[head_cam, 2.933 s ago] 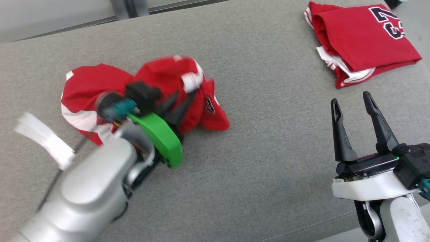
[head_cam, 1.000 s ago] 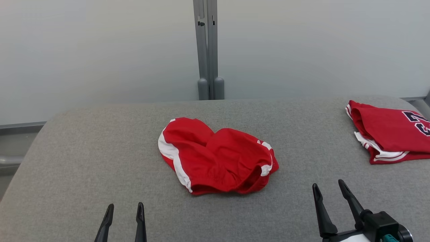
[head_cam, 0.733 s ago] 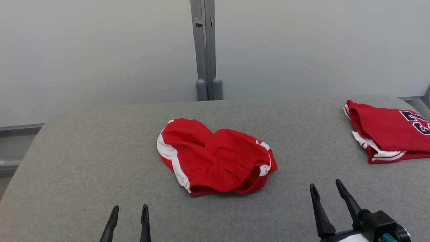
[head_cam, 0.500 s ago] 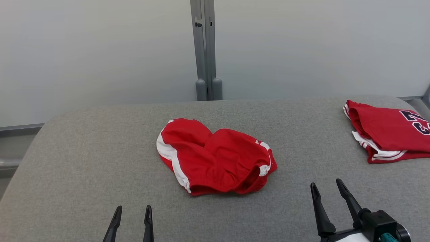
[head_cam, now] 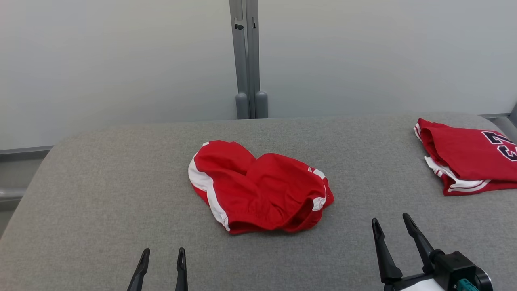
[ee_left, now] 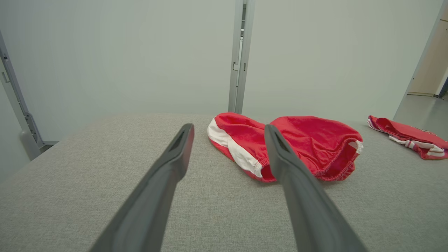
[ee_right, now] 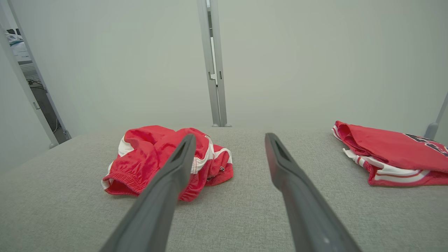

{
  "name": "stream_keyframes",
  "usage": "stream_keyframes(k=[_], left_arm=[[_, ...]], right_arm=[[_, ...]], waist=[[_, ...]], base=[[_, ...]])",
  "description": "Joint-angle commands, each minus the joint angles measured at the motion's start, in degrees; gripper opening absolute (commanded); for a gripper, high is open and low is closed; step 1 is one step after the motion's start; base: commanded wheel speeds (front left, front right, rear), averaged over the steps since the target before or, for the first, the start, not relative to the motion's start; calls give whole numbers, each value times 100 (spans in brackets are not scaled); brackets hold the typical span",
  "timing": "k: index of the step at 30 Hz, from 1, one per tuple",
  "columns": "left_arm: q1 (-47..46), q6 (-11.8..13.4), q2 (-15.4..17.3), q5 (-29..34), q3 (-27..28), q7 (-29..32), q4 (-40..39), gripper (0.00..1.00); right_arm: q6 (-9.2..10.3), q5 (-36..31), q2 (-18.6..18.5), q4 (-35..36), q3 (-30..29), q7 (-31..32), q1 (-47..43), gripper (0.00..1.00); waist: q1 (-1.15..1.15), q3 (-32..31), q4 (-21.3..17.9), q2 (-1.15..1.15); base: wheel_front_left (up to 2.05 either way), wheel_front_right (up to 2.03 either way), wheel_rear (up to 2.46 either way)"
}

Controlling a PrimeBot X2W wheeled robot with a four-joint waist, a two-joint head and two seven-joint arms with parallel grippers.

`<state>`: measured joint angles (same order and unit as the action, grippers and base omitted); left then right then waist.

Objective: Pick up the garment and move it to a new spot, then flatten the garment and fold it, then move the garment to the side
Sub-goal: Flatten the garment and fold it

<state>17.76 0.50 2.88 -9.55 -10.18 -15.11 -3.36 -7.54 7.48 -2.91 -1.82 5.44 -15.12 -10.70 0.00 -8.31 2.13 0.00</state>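
- The garment (head_cam: 258, 188), red shorts with a white side stripe (head_cam: 200, 182), lies bunched in a heap at the centre of the frame, on the grey padded surface (head_cam: 101, 182).
- The left gripper (head_cam: 163, 250) rises from the bottom edge, left of centre, with its fingers spread and nothing between them; it is well apart from the cloth.
- The right gripper (head_cam: 390, 218) stands at the lower right, likewise spread and empty, near the heap's right end but not touching it.
- Judging by the crumpled lie, the garment has yet to be spread flat, so nothing is folded.
- To do this well, each gripper would likely take one end of the gathered waistband (ee_left: 336, 168), which opens toward the bottom of the frame, and the two would draw apart so that the cloth goes taut before it is laid down.
- Pinching a single layer matters: a deep bite could catch both sides and keep the heap bunched.
- A folded red jersey (head_cam: 464, 157) with dark numerals lies at the right edge, well clear of the heap; a wide spread to that side could reach it.
- A grey post (head_cam: 247, 60) stands at the upper centre, behind the surface and out of the way.
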Motion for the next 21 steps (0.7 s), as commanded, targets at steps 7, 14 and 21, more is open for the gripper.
stream_keyframes(k=[7, 14, 21], left_arm=[[-99, 43, 5, 9, -24, -1, 34, 100], [-111, 47, 5, 13, -43, -1, 63, 100], [-221, -306, 5, -50, -181, -1, 155, 100]], right_arm=[[12, -19, 2, 30, 25, -2, 72, 100], [12, -12, 2, 5, 30, -2, 84, 100], [12, -72, 1, 11, -26, -2, 109, 100]], waist=[[0, 30, 21, 0], [0, 40, 31, 0], [0, 147, 50, 0]], base=[[0, 0, 0], [0, 0, 0], [0, 0, 0]])
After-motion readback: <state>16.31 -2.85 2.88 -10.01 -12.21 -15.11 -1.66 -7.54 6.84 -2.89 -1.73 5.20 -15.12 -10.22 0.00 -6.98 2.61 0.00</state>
